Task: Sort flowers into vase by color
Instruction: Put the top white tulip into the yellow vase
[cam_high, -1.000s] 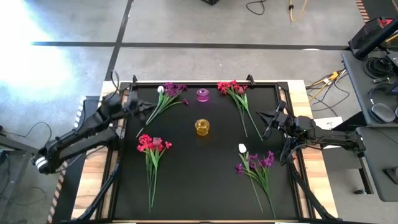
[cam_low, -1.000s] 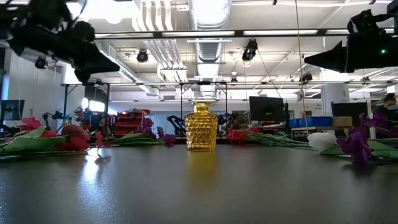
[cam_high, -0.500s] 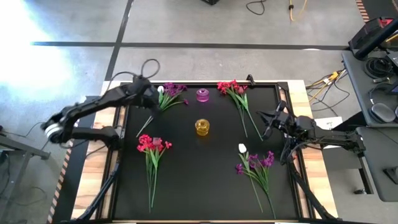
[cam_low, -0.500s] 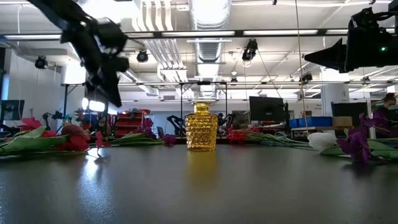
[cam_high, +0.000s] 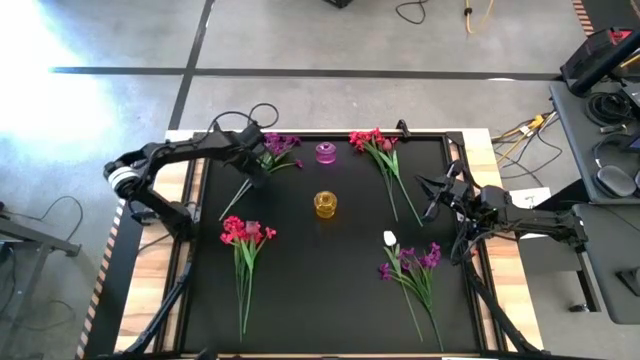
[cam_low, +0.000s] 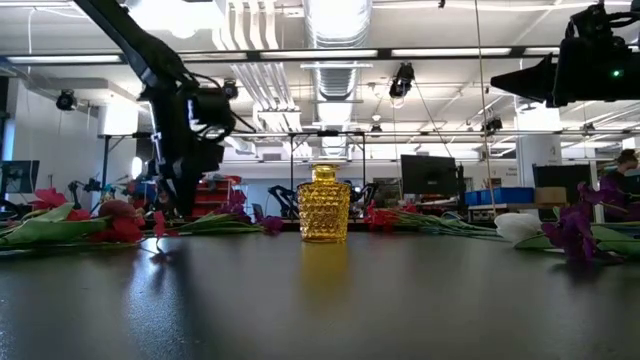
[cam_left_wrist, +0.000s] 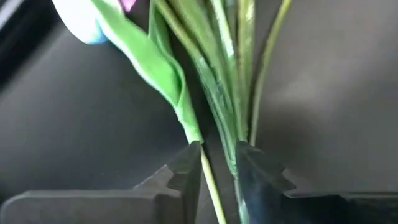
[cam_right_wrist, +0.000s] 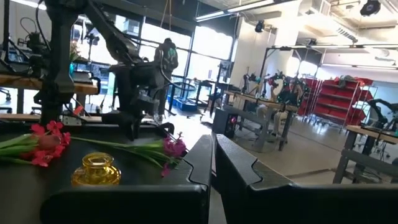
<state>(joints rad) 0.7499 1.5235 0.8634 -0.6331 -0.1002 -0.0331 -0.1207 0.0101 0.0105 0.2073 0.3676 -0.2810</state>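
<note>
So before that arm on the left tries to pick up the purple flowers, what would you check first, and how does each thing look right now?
1. Left gripper is over the stems of the purple bunch: ok.
2. Its fingers are parted with a stem between them: ok.
3. Only one stem in the gap: cannot tell; several stems run close together.
4. Purple vase stands upright and free: ok.
5. Yellow vase is out of the way of the path: ok.
6. Right gripper waits shut at the table's right edge, clear of the left arm: ok.
</note>
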